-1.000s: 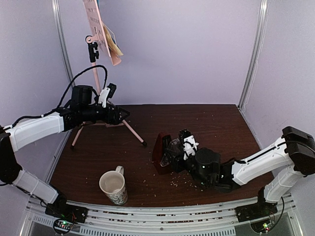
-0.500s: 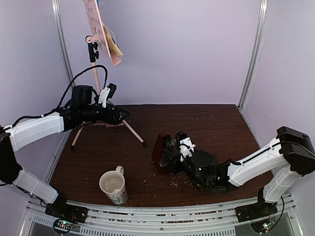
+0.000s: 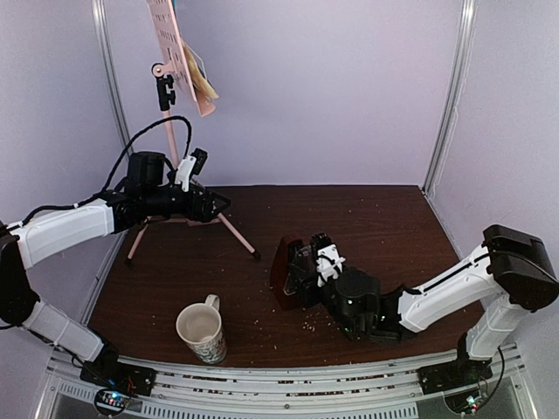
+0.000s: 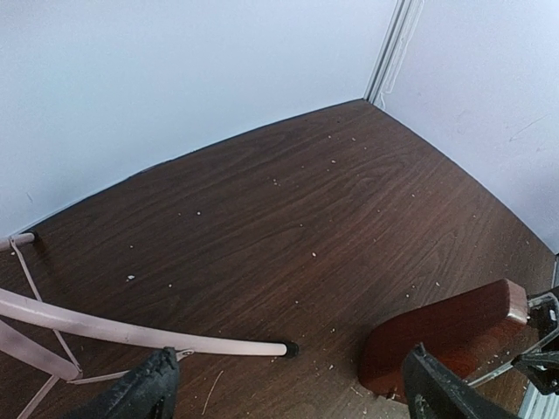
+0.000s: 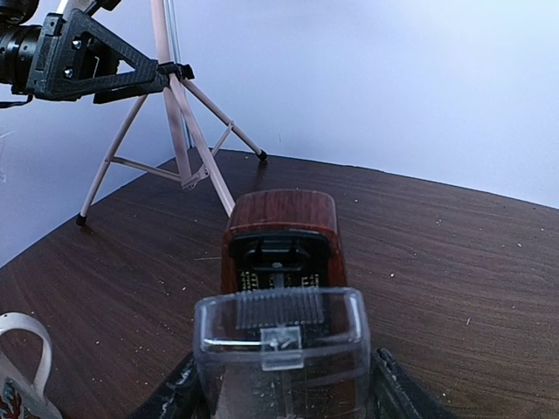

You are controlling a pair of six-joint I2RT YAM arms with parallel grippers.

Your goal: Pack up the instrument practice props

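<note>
The pink music stand (image 3: 170, 39) rises at the back left, with music sheets (image 3: 203, 83) on its perforated desk. My left gripper (image 3: 220, 204) is open beside the tripod. In the left wrist view one pink leg (image 4: 131, 332) ends between the wide-apart fingers (image 4: 144, 393), and nothing is held. The dark red-brown metronome (image 3: 284, 260) sits mid-table, its open face toward my right gripper (image 3: 306, 272). That gripper (image 5: 284, 397) is shut on the clear wedge cover (image 5: 279, 336), holding it just in front of the metronome (image 5: 279, 218).
A cream patterned mug (image 3: 201, 332) stands near the front left, its handle at the edge of the right wrist view (image 5: 22, 367). Crumbs are scattered over the dark wooden table (image 3: 376, 218). Pale walls close in the back and both sides.
The right arm has edged left, carrying the clear cover closer to the metronome. The left arm and the stand have not moved.
</note>
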